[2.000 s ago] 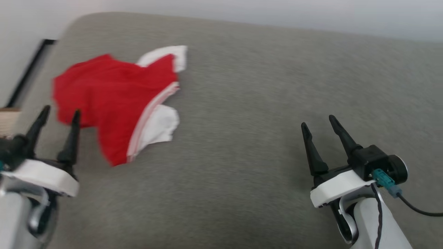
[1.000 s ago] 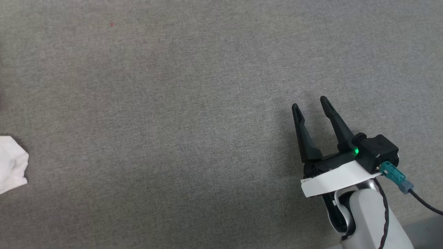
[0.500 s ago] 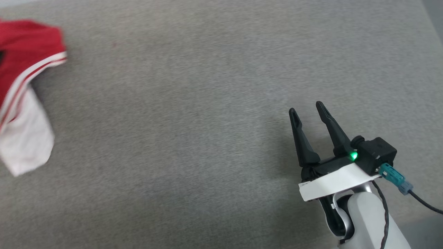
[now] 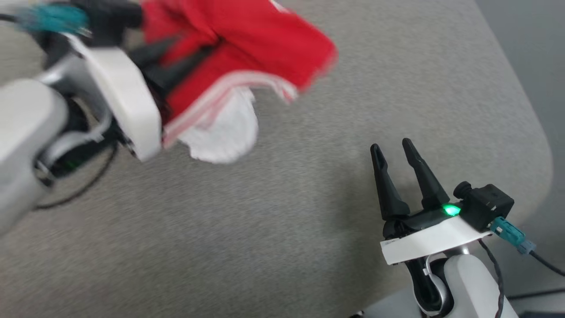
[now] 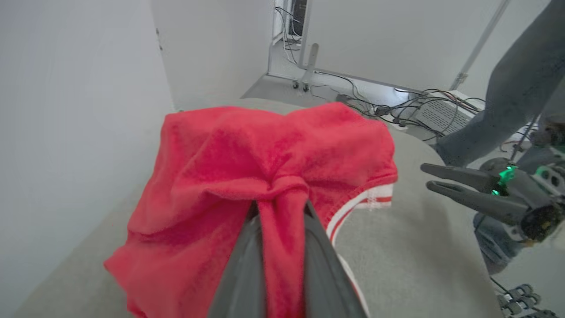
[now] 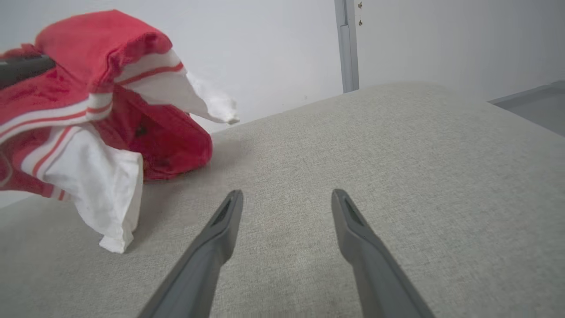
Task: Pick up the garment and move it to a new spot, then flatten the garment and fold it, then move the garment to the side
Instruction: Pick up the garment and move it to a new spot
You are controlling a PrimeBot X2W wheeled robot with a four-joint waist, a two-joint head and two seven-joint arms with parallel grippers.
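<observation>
The left tool (image 5: 280, 207) pinches a fold of the red garment (image 5: 265, 150) above the grey worktop (image 4: 287, 212). The right tool (image 4: 390, 145) stands spread, empty. The right wrist view shows the white sleeve end (image 6: 101, 198) hanging down to the worktop.

I count one garment (image 4: 247, 39), a red shirt, with two white sleeve ends (image 6: 101, 194) showing. I have two grippers on screen, the left gripper (image 5: 280, 212) and the right gripper (image 4: 390, 146), each with two dark fingers (image 4: 424, 176). There is one grey cushioned surface (image 4: 287, 198), one green light (image 4: 450, 210), two teal connectors (image 4: 507, 229) and two trouser legs (image 5: 507, 97) of a person. The floor cables (image 5: 388, 115) are too tangled for me to count.
</observation>
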